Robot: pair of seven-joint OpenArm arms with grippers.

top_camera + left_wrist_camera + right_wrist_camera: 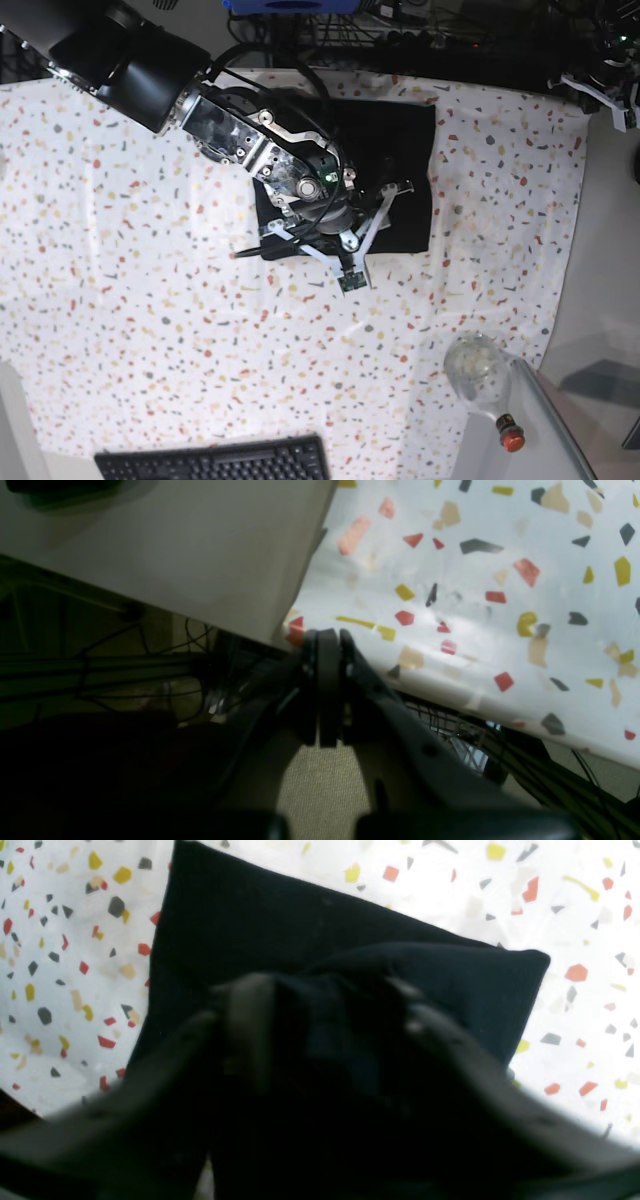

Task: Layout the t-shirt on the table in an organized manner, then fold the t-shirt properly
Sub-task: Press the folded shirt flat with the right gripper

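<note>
The black t-shirt (pixel 400 150) lies folded into a rough rectangle at the far middle of the speckled table (pixel 150 300). My right gripper (pixel 385 205) reaches down onto its near edge. In the right wrist view the dark fingers (pixel 250 1015) press in on a raised ridge of the t-shirt (pixel 300 920), and fabric bunches between them above the table (pixel 575 915). My left gripper (pixel 327 690) is shut with nothing in it, hanging off the table (pixel 500 580) past its edge. In the base view it sits at the far right corner (pixel 610 90).
A black keyboard (pixel 215 462) lies at the near edge. A clear glass vessel (pixel 478 365) and a red-capped item (pixel 510 435) stand at the near right. A plain grey surface (pixel 175 545) adjoins the table, with cables (pixel 500 750) below.
</note>
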